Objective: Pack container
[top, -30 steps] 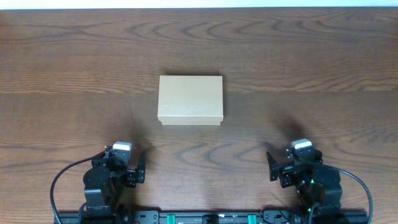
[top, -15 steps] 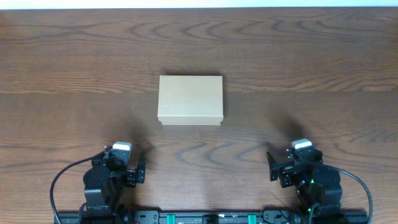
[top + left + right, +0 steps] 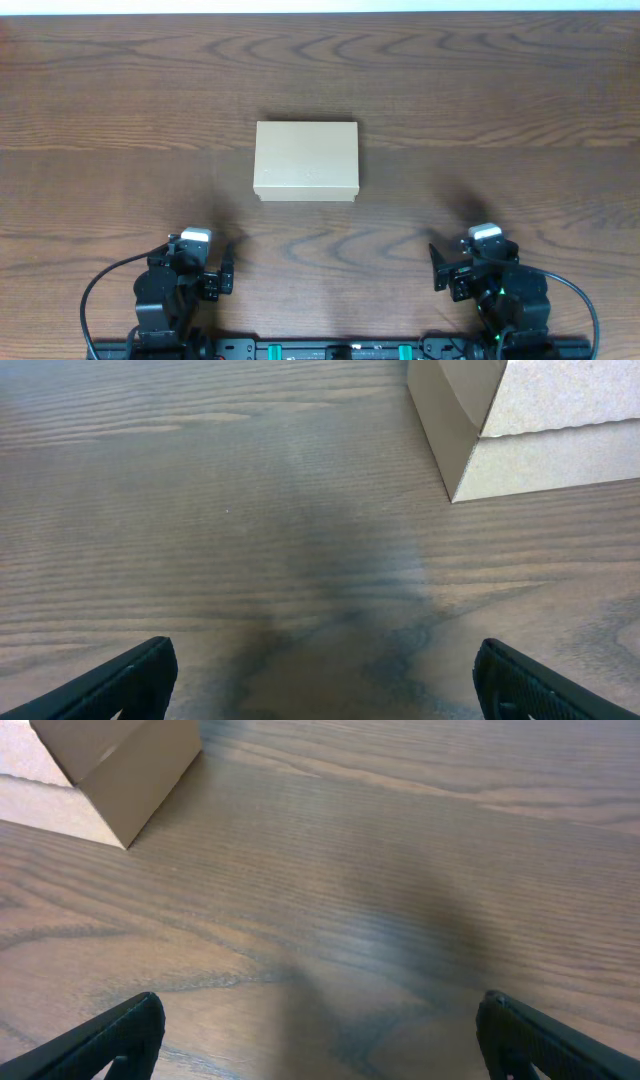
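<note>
Box (image 3: 306,161) shut, plain tan, at centre of surface (image 3: 520,90), well apart from both robot ends. Left jaws spread wide, holding nothing. Right jaws spread wide too, holding nothing.

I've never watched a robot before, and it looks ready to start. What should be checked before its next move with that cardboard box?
1. Tan rectangular cardboard box flat on the brown wooden table: ok.
2. Box opened for packing: not ok, it is shut.
3. Left claw open, empty: ok.
4. Right claw open, empty: ok.
5. Things to pack in view: not ok, none seen.
</note>
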